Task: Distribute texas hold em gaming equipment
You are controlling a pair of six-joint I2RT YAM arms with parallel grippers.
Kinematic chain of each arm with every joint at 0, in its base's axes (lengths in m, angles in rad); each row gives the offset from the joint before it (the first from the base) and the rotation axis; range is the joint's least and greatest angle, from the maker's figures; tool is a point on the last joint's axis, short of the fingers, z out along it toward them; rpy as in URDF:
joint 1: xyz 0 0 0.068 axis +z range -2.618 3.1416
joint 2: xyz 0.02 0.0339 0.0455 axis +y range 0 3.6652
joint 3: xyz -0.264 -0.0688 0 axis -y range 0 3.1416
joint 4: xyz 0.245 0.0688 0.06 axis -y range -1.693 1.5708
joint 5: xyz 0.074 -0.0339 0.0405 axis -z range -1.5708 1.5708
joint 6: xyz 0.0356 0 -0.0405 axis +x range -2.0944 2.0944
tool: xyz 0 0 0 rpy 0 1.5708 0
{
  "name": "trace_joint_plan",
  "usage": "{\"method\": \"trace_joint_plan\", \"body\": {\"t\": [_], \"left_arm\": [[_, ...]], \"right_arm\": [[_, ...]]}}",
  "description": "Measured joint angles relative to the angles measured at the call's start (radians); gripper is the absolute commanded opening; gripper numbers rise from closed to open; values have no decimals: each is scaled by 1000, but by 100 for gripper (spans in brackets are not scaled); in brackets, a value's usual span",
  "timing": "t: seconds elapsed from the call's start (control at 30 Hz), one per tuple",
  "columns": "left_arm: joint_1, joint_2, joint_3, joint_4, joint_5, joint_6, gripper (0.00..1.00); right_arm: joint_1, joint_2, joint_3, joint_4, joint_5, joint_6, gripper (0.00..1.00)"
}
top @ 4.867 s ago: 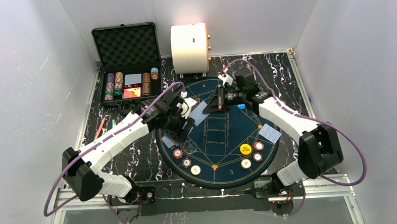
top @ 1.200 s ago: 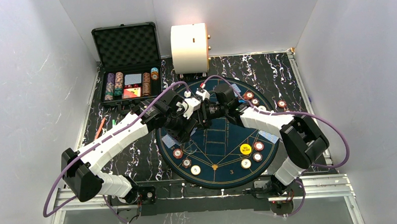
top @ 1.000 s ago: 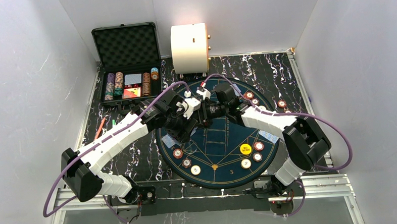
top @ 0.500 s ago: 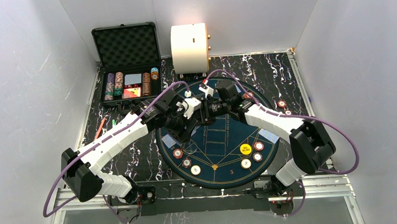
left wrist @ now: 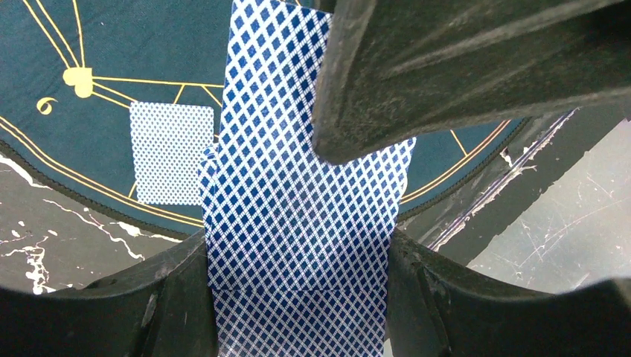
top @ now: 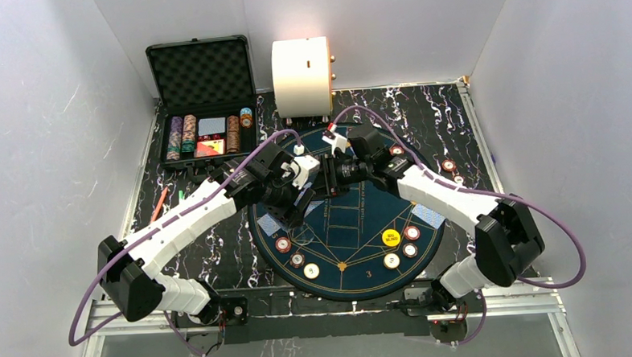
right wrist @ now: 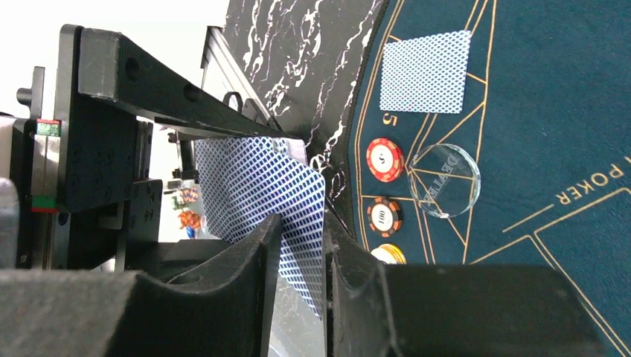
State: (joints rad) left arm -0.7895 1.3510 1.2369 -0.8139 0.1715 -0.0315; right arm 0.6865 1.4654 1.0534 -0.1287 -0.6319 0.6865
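We find the two arms meeting over the left half of the round poker mat [top: 355,225]. The left gripper [top: 296,197] is clamped on a small stack of blue-backed cards [left wrist: 298,223], held in the air above the mat's rim. The right gripper [right wrist: 301,230] has a finger on each side of the stack's free end. The card sits in the narrow gap, but we cannot tell whether the fingers are pressing it. Below, a single card [left wrist: 171,152] lies face down on the mat just inside the rim, apart from the held ones. Near it, in the right wrist view, we see a red-and-white chip [right wrist: 385,159], a darker chip [right wrist: 384,216] and a clear dealer button [right wrist: 445,179] just beside the two. A yellow button [top: 391,238] lies among further chips [top: 412,233] at the mat's near right. The black case [top: 199,71] stands open at the far left, beside a cream cylinder [top: 301,74].
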Motion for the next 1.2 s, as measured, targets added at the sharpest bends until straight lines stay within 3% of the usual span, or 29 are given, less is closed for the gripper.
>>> {"method": "trace_joint_plan", "body": {"t": [0.1, 0.23, 0.57, 0.73, 1.0, 1.2], "left_arm": [[0, 0, 0, 4, -9, -8, 0], [-1, 1, -13, 11, -26, -27, 0], [-1, 3, -43, 25, -68, -66, 0], [-1, 3, -47, 24, -83, -74, 0], [-1, -7, -47, 27, -59, -61, 0], [-1, -24, -60, 33, -40, -28, 0]], "right_arm": [[-2, -18, 7, -41, 28, -19, 23], [-18, -48, 8, -95, 58, -41, 4], [-164, -130, 8, -249, 95, -85, 0], [-367, -226, -15, -361, 187, -140, 0], [-843, -335, -209, -412, 342, -170, 0], [-938, -359, -338, -352, 362, -163, 0]]}}
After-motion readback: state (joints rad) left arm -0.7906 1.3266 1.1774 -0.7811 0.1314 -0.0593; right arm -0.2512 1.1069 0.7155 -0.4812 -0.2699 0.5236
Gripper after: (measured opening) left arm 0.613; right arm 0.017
